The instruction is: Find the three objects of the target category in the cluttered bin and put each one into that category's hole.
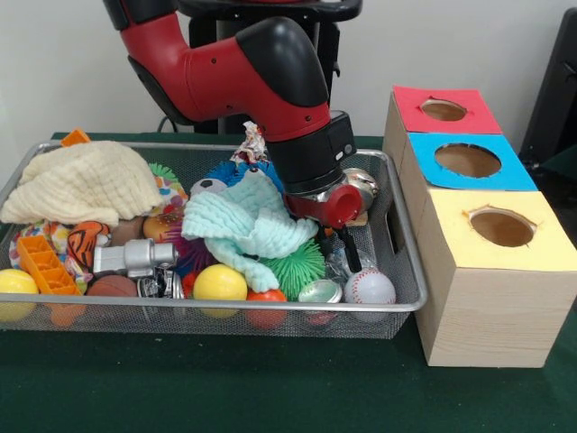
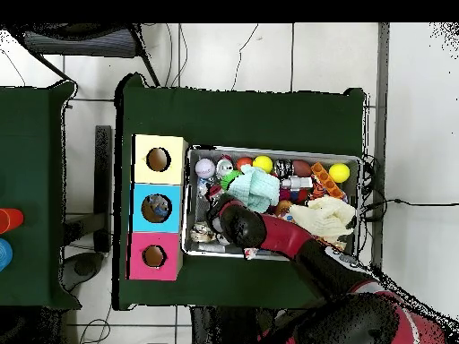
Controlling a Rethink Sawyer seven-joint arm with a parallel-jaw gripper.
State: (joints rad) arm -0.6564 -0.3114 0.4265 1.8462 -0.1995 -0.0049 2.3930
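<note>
Black gripper fingers (image 1: 347,257) are reaching down at centre-right of the wire mesh bin (image 1: 407,298), just behind the white baseball (image 1: 370,287); whether they are apart or together is unclear. Right of the bin, the red (image 1: 443,109), blue (image 1: 467,160) and yellow (image 1: 501,227) holes are sitting unobstructed.

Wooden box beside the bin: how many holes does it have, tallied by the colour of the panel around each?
Red panel: 1 hole
Blue panel: 1 hole
Yellow panel: 1 hole
Total: 3 holes, in a row along the top of the wooden box, which stands just outside the mesh bin.
</note>
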